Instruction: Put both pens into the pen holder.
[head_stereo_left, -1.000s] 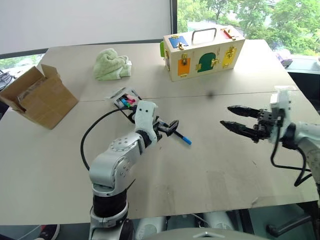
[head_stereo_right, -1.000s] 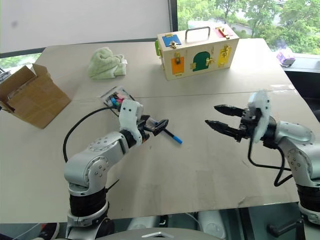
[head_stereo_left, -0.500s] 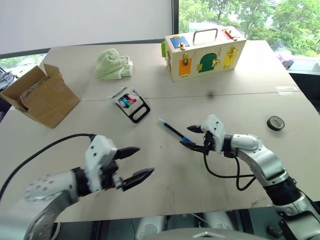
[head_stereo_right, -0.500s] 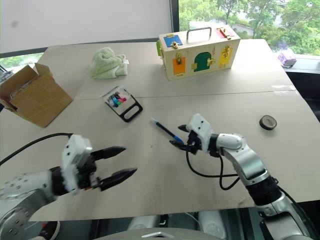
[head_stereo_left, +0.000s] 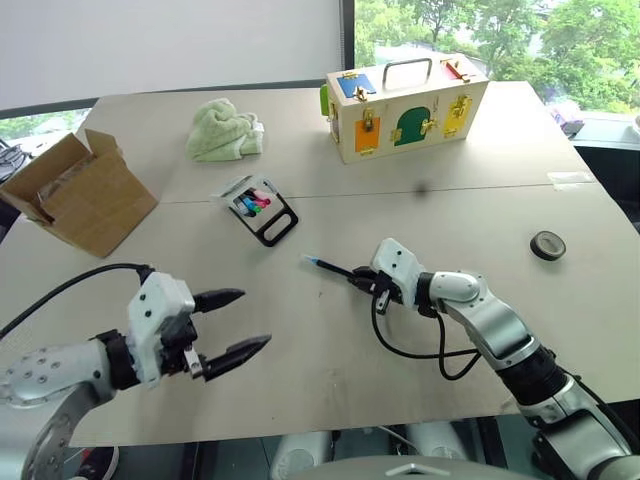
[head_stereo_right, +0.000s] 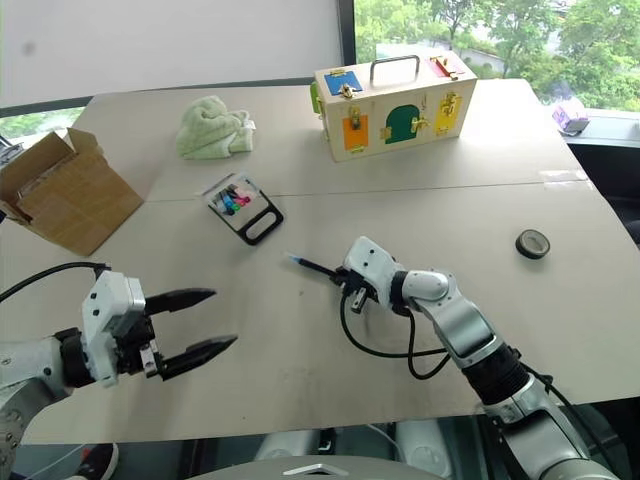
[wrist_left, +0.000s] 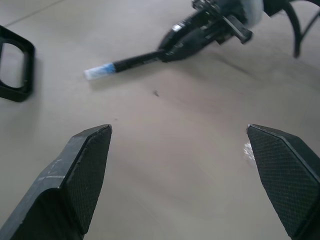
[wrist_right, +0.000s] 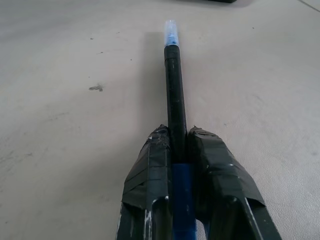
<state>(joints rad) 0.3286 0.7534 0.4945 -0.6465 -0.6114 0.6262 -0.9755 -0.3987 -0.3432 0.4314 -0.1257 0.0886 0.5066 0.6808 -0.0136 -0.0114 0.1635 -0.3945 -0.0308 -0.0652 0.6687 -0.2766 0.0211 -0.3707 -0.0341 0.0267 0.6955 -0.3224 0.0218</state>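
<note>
Blue-tipped pen (wrist_right: 175, 90) — clamped in low, outstretched right gripper (head_stereo_left: 364, 284).

Office-like room: large table (head_stereo_left: 420, 200) by windows (head_stereo_left: 500, 30), cardboard box (head_stereo_left: 75, 190).

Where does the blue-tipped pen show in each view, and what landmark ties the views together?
Left eye view: pen mid-table, its rear end in the right claw.
Right eye view: pen just left of centre, tip pointing toward the pen holder.
Left wrist view: pen in the upper middle, beyond the open left claw.
Right wrist view: pen runs up the centre from the shut fingers.
Shared landmark: the pale blue tip.
</note>
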